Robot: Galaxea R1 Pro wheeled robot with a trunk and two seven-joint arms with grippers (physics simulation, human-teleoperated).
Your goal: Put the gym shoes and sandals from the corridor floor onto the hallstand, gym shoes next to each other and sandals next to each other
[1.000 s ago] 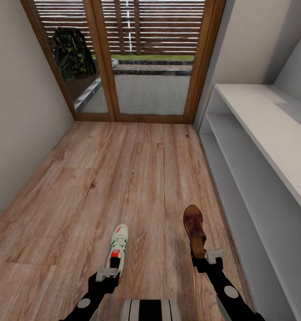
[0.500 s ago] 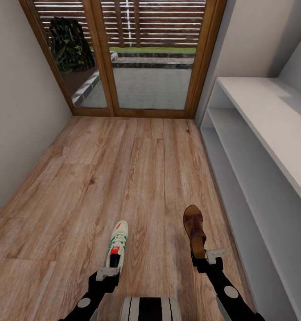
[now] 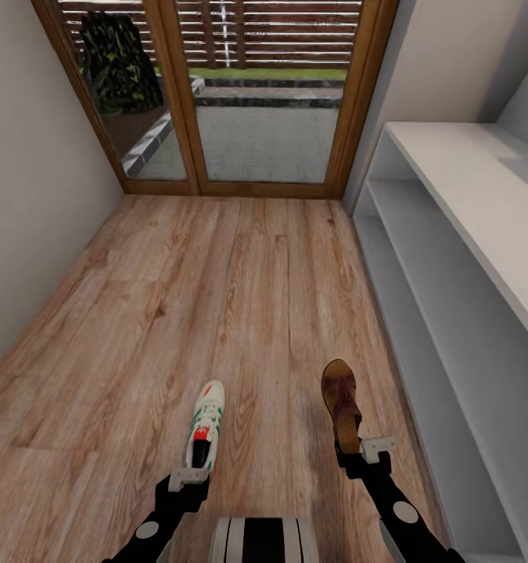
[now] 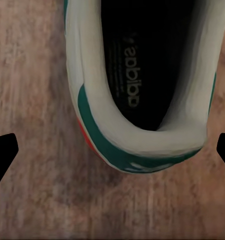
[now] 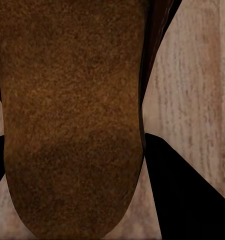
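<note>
Carrying step judged in hand: gym shoe [image 3: 203, 428] not held, left gripper [image 3: 190, 475] open around its heel, sandal [image 3: 341, 401] clamped in right gripper [image 3: 364, 451], only the sandal above corridor floor [image 3: 217, 297]; turn toward hallstand [image 3: 451, 234] required next.

both black jointed arms reach forward and low from the bottom of the head view, with the striped grey-and-black trunk top between them. the left tool [image 3: 192, 474] is open over the heel of a white sneaker with green stripes [image 3: 204, 423]; in its wrist view the dark fingertips [image 4: 3, 152] stand wide of the heel. the right tool [image 3: 363, 452] is clamped on the heel of a dark brown leather sandal [image 3: 341, 401].
</note>
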